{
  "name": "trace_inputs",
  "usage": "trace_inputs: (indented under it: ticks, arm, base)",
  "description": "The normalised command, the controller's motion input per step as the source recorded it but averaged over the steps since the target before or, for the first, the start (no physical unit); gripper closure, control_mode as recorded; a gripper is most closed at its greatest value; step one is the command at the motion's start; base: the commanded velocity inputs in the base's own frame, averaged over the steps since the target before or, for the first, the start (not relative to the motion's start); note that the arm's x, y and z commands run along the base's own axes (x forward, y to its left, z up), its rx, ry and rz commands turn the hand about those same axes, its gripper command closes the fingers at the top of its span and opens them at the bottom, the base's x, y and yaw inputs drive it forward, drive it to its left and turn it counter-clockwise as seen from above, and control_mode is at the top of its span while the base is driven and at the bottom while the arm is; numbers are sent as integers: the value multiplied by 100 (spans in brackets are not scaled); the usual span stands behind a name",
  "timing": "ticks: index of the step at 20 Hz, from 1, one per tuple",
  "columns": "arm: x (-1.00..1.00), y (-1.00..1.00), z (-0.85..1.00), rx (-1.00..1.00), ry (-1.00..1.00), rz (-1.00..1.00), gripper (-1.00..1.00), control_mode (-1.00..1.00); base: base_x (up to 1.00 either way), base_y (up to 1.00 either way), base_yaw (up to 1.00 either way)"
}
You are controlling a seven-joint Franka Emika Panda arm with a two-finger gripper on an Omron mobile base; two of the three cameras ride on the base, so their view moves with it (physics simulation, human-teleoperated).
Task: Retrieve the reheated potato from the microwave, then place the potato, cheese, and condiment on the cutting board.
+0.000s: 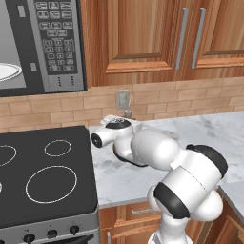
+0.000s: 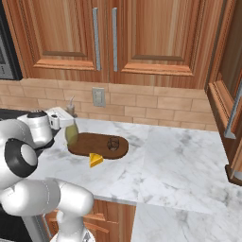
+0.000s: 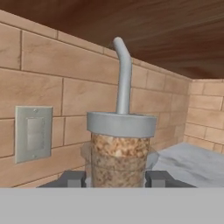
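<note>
My gripper point(image 3: 116, 177) is shut on the condiment point(image 3: 118, 153), with a dark fingertip on each side of its body below the grey cap and thin curved top. From the right base view the olive-green condiment point(image 2: 72, 135) is upright at the left end of the cutting board point(image 2: 94, 147), with the gripper point(image 2: 67, 123) on its upper part. I cannot tell whether its base touches the board. The potato point(image 2: 112, 143) lies on the right part of the board. The cheese point(image 2: 96, 159) sits on the counter just in front of the board. The microwave point(image 1: 57, 43) hangs open at upper left.
A white plate point(image 1: 7, 71) sits inside the microwave. A black stovetop point(image 1: 47, 176) lies left of the marble counter point(image 2: 179, 160). A wall outlet point(image 2: 98, 97) is on the brick backsplash behind the board. Wooden cabinets point(image 2: 108, 38) hang above.
</note>
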Motion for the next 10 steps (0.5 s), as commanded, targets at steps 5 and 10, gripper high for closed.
trace_inputs:
  ticks: [5,10]
  arm:
    - [-1,-5,-3,0,0,0,100,-100]
    - [-4,-4,-8,0,0,0,100,-100]
  base:
    - [0,0,0]
    - [0,0,0]
